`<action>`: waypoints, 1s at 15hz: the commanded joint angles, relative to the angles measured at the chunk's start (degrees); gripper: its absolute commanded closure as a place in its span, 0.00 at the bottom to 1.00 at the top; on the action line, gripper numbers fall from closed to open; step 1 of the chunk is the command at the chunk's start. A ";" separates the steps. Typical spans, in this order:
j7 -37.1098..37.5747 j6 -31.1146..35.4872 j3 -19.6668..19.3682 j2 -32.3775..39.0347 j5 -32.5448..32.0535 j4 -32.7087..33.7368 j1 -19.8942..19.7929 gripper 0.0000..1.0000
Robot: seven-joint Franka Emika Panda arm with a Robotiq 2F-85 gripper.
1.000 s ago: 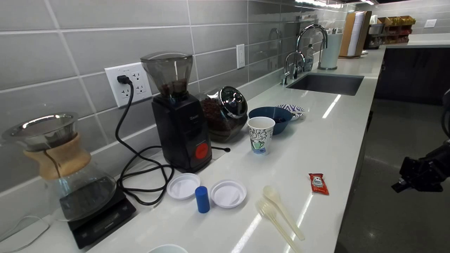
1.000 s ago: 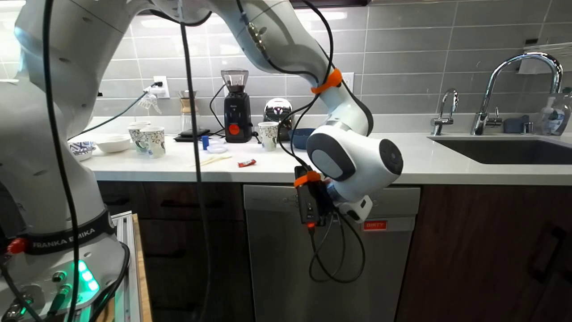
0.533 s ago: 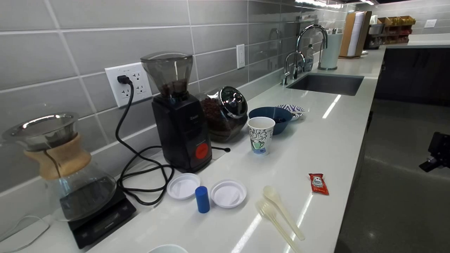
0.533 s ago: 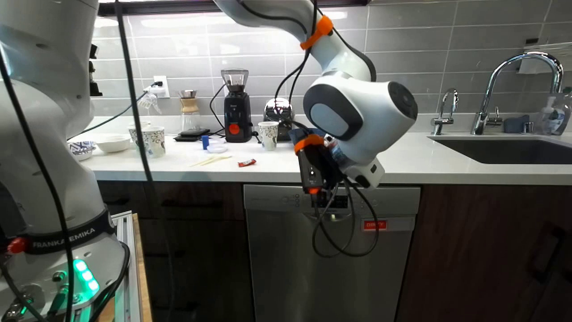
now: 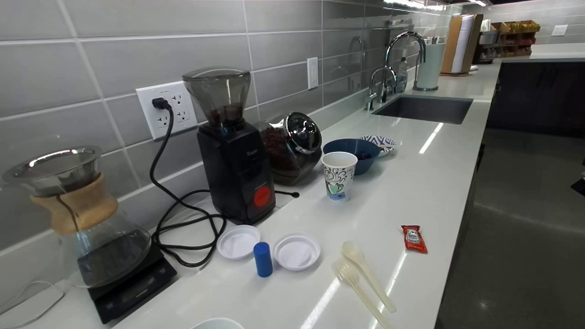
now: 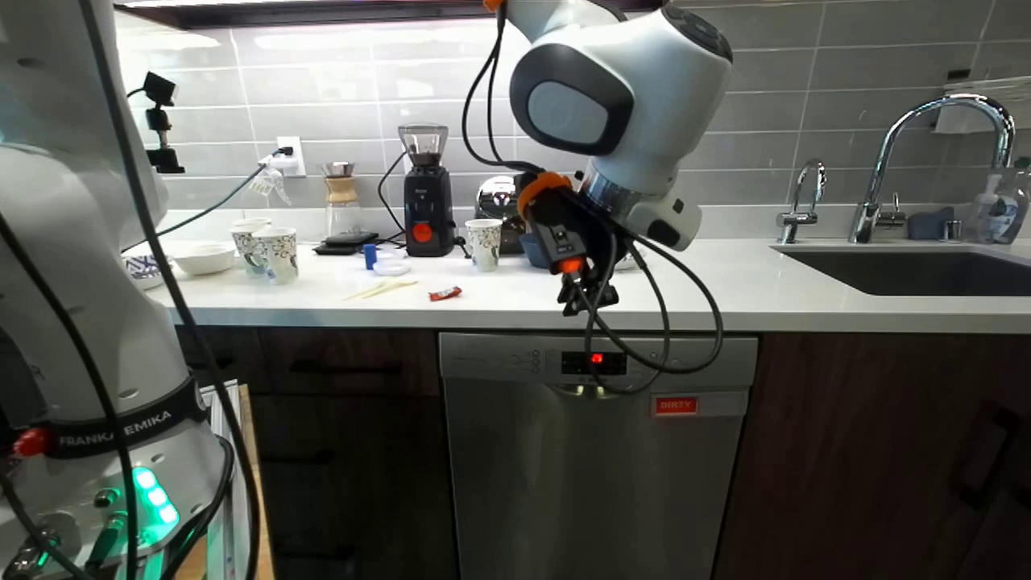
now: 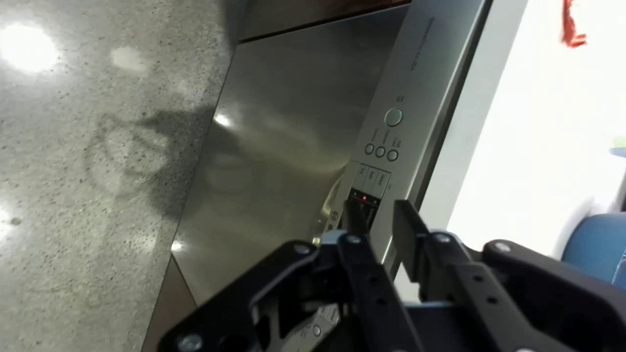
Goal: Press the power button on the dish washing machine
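The fingers [image 7: 410, 222] stand slightly parted with nothing between them, apart from the dishwasher [image 6: 596, 475], which sits under the bench [image 6: 483, 316]. Its large round button [image 7: 393, 117], probably the power one, lies close to three small buttons [image 7: 380, 151], so poor aim could press the wrong one. The red light [image 6: 597, 358] suggests power is on; another push might cut it. The dangling cable loops [image 6: 719, 326] could snag.

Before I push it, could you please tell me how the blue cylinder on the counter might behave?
The blue cylinder would probably tip easily, being upright and narrow. Once down, it would likely roll, given its round side.
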 commanded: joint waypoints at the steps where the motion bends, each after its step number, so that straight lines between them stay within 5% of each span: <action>1: 0.64 8.38 0.61 -6.86 -6.49 -6.22 1.95 0.46; 8: -0.14 20.27 2.05 -12.41 -14.68 -14.71 5.15 0.01; 15: -1.63 21.68 1.80 -12.06 -13.03 -15.32 6.85 0.00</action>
